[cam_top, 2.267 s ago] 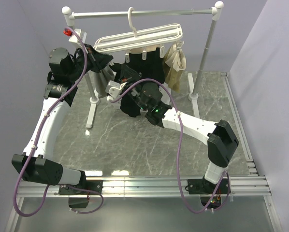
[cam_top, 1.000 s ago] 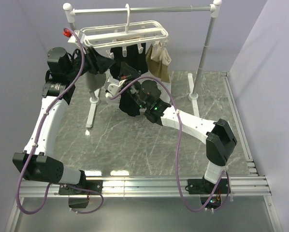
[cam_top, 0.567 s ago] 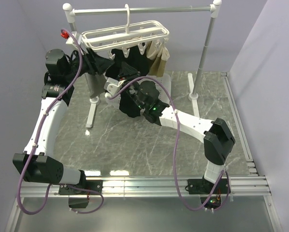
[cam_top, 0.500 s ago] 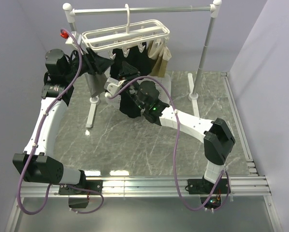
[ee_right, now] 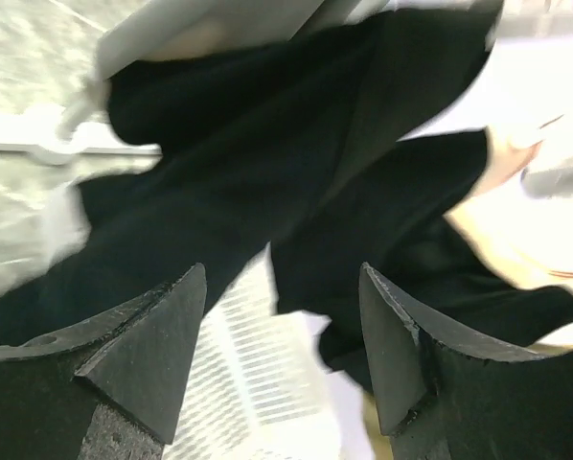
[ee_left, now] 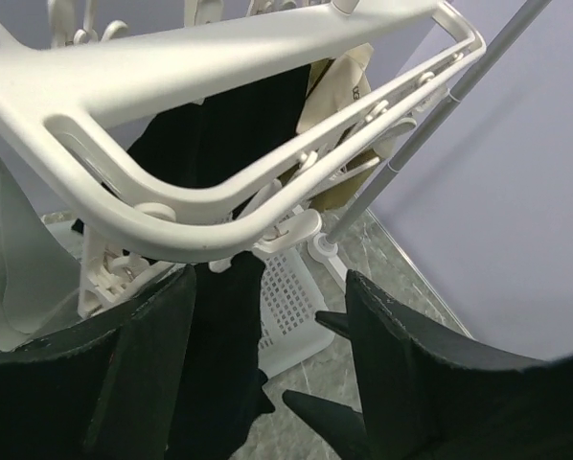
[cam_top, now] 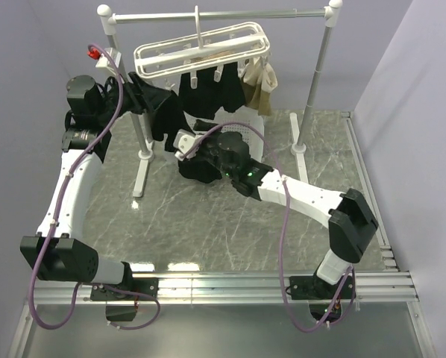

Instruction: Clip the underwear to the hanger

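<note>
Since the earlier frame the right gripper has moved down, and the hanger (cam_top: pixel 208 52) has swung right along the rail (cam_top: pixel 268 13). The right fingers (ee_right: pixel 282 278) gape wide and hold nothing; beyond them hangs the blurred black underwear (ee_right: pixel 267 163), above the white basket (ee_right: pixel 248 383). The left fingers (ee_left: pixel 269 276), equally wide and empty, sit just under the hanger's frame, with the underwear dangling past them.

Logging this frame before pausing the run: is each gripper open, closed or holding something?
Left gripper: open, nothing gripped.
Right gripper: open, nothing gripped.
</note>
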